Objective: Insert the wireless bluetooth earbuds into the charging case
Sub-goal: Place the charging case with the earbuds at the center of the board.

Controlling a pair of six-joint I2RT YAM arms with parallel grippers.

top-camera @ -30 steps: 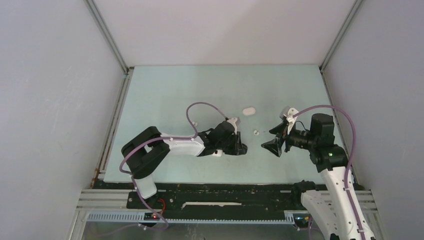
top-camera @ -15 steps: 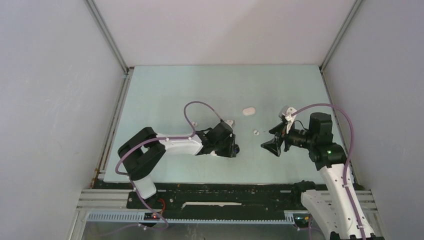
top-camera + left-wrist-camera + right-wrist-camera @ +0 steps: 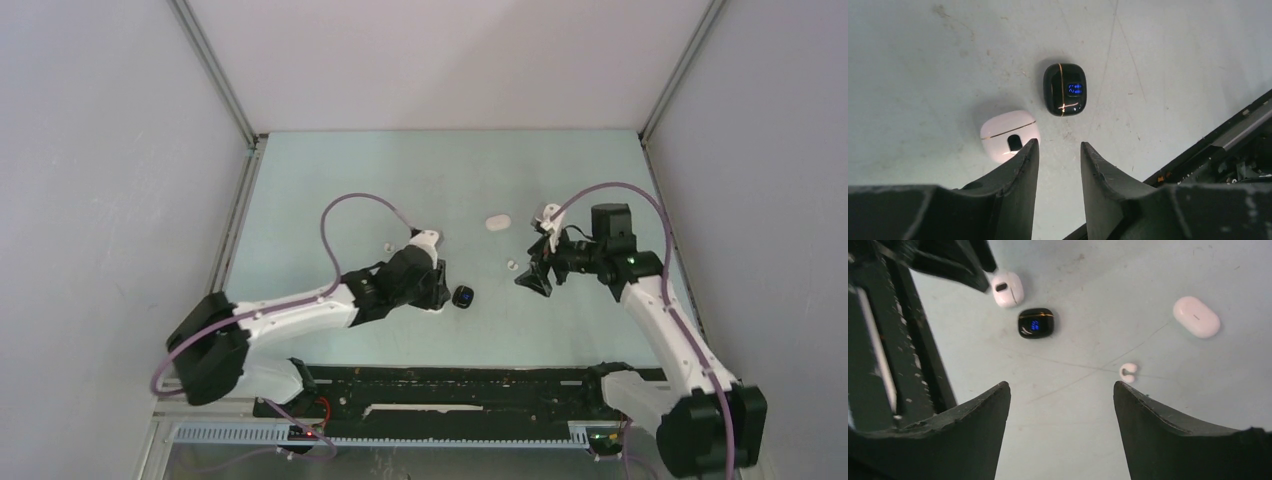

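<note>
White earbud [image 3: 1128, 371] is lying loose on the worktop [image 3: 330, 190], outside any case, just ahead of my right fingers [image 3: 530, 277]. Those are hanging wide apart above it, gripping nothing. My left fingers [image 3: 440, 295] are sitting at a narrow gap, also gripping nothing, with the tips right beside the round white case [image 3: 1009, 135]. The black case [image 3: 1064, 89] with the lit blue display is lying just past it. An oval white case [image 3: 1196, 316] is lying further back, apart from the rest. I'm reading all three lids as shut, though I can't tell for sure on the round one. Risks I'm seeing: the bud is tiny and rounded, so an off-centre pinch is likely squirting it sideways. With no socket open, there's nowhere to seat it until a lid is up. Three cases means a wrong pairing is possible. My left tips are close enough to shove the round case on any descent. Both arms are working the same middle patch, so a clash is a real chance. One more white speck [image 3: 388, 246] is lying near my left wrist, too small to identify.
</note>
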